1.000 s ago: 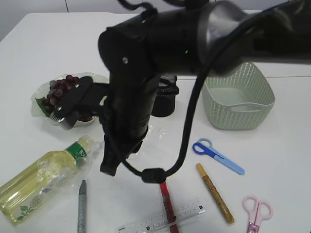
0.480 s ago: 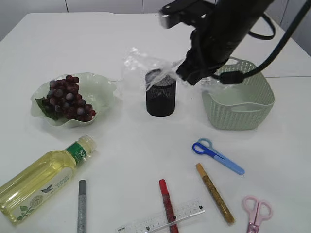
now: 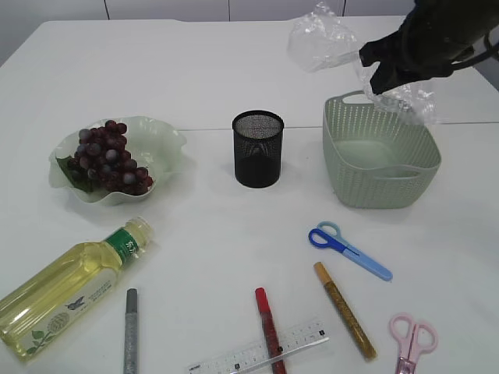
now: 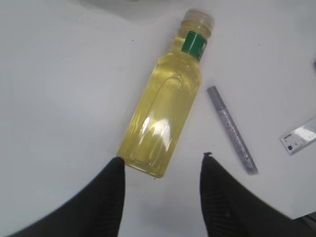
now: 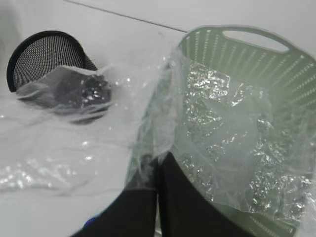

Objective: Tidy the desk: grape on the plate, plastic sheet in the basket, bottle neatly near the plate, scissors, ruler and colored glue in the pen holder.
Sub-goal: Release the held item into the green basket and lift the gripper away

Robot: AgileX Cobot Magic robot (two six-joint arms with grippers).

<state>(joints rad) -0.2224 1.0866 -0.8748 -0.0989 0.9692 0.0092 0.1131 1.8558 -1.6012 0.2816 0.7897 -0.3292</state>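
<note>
Exterior view: going from left to right across the white table [image 3: 195, 70], a bunch of dark red grapes [image 3: 107, 158] is lying on a pale green wavy-edged plate [image 3: 168, 144]. In front of it, a clear plastic bottle of yellow liquid with a green label [image 3: 66, 284] is lying on its side, and the left gripper [image 4: 160, 170] is hanging above the bottle's base with its 2 black fingers [image 4: 111, 190] spread apart, gripping nothing. A grey glitter glue pen [image 3: 131, 331] is lying beside the bottle, then a red glue pen [image 3: 267, 323] is crossing a clear plastic ruler [image 3: 304, 340]. A black mesh pen holder [image 3: 258, 148] is standing upright mid-table. Further right are lying a gold glue pen [image 3: 343, 308], blue-handled scissors [image 3: 347, 249] and pink-handled scissors [image 3: 412, 340]. At the far right, the right gripper [image 5: 157, 165] is pinching a crumpled clear plastic sheet [image 3: 323, 39] with fingers clenched, holding it in the air above the pale green woven plastic basket [image 3: 382, 183].
</note>
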